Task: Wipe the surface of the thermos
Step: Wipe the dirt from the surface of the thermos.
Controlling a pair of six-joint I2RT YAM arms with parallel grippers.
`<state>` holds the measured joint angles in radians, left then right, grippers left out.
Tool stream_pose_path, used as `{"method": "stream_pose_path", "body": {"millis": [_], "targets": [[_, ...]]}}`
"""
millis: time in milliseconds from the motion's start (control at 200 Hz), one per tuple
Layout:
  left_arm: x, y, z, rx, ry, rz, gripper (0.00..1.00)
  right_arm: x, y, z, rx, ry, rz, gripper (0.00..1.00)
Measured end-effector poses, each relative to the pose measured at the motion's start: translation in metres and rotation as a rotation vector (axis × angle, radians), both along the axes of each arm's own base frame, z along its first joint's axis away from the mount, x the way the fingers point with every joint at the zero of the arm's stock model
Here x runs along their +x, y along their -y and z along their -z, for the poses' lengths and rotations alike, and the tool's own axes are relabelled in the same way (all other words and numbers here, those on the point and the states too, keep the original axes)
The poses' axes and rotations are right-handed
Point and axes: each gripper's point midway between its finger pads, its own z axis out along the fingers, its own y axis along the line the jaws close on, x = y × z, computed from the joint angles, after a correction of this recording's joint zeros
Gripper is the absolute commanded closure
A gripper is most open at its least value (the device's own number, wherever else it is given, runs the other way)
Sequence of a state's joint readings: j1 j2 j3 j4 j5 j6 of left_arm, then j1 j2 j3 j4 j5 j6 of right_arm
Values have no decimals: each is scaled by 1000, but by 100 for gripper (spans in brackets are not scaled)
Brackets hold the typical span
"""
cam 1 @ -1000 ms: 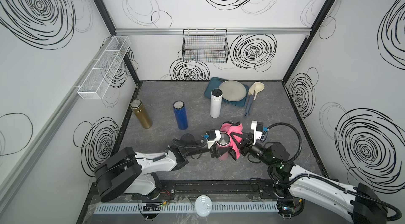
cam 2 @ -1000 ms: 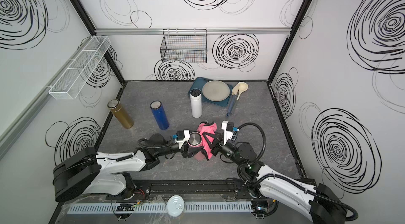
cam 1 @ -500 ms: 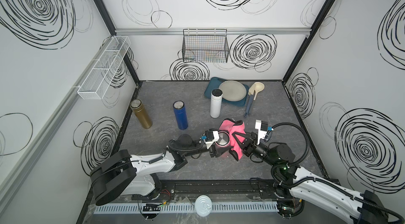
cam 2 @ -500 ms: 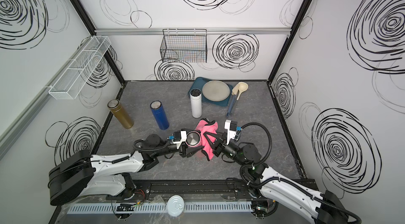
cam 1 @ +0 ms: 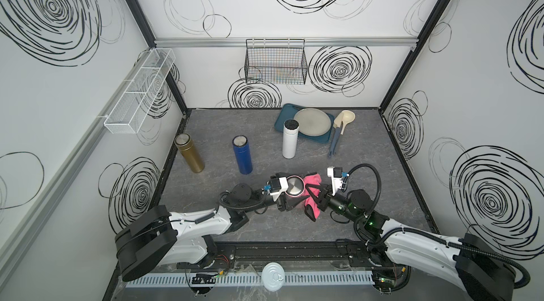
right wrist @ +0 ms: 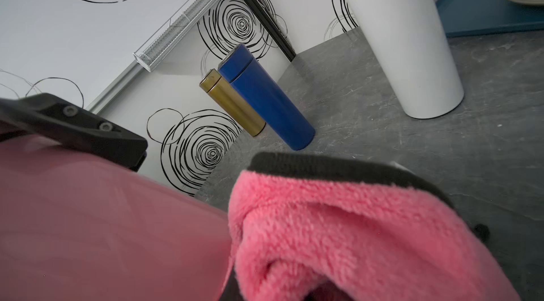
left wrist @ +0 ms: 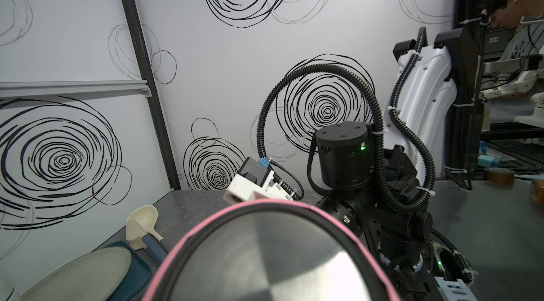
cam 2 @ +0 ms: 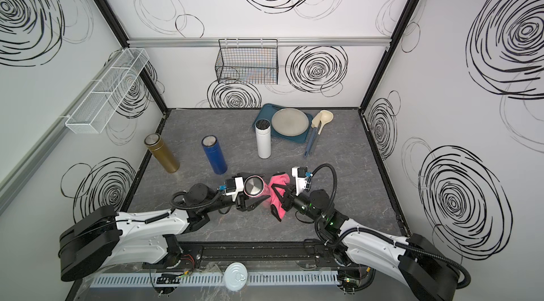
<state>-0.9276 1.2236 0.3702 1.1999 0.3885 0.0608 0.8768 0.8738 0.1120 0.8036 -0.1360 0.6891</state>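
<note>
Overhead view of a grey table (cam 1: 368,167) inside a white booth whose walls carry black scribbled circles. Two robot arms reach in from 6 o'clock and meet over the front centre of the table.

There, at about 6 o'clock from the table's middle, a pink thermos (cam 1: 295,186) is held upright in the air with its steel lid facing up. The left gripper (cam 1: 287,203) is closed around the thermos body from the 8 o'clock side, apparently to steady it so it cannot tip or turn under rubbing. The right gripper (cam 1: 311,201) has its jaws clamped on a fluffy pink cloth (right wrist: 338,226) and presses it against the thermos wall at 3 o'clock — the side the other arm leaves free. The wiping looks under way.

Other items stand well clear, likely to stay out of the arms' way:
- a gold flask (cam 1: 190,153) at 9 o'clock
- a blue flask (cam 1: 242,155) at 10 o'clock
- a white flask (cam 1: 290,139) at 12 o'clock
- a blue tray (cam 1: 281,120) at 1 o'clock carrying a plate (cam 1: 312,121), with a ladle (cam 1: 341,125) beside it

No brand, label or writing can be read on any of them.
</note>
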Motion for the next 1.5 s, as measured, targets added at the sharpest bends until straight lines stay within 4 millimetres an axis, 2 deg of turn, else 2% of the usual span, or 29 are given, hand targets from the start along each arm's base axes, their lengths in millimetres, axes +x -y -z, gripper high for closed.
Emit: {"method": "stream_pose_path", "body": {"millis": [85,250,335,430,480,595,665,716,776,966,1051,1121,1176,1331,1381,1441,1501], "targets": [[-1,-1,-5,-16,11,1,100,-4,-1,-20,31,49,-13,100],[-2,-3,-12,-41,29,-4,100,-20,-4,-98,171,212,-69,100],[-2,-3,-13,-45,33,-4,100,-24,-4,-114,207,252,-85,100],[-2,-4,-14,-46,40,-6,100,-19,-9,-96,176,218,-81,100],[-2,-4,-13,-43,42,-9,100,-14,-9,-77,147,185,-67,100],[-2,-6,-8,-33,48,-18,100,-4,0,-19,51,68,-20,100],[-4,-8,-11,-38,60,-19,100,-4,4,-1,18,29,-11,100],[-5,-9,-13,-43,70,-20,100,-5,6,-4,22,30,-10,100],[-6,-10,-17,-52,87,-23,100,-8,7,-19,53,63,-15,100],[-10,-13,-26,-83,143,-23,100,-18,10,-88,184,202,-46,100],[-12,-12,-26,-78,164,-16,100,-20,11,-96,200,221,-51,100],[-14,-12,-26,-74,178,-12,100,-19,11,-92,193,214,-49,100],[-15,-11,-25,-68,189,-5,100,-17,10,-79,173,193,-40,100],[-20,-7,-19,-45,223,23,100,-5,12,-10,42,58,7,100],[-21,-6,-16,-34,229,32,100,-2,15,5,10,25,21,100],[-22,-4,-13,-24,238,42,100,-1,16,10,-2,13,29,100],[-24,-2,-10,-13,250,58,100,-2,15,5,8,24,20,100]]}}
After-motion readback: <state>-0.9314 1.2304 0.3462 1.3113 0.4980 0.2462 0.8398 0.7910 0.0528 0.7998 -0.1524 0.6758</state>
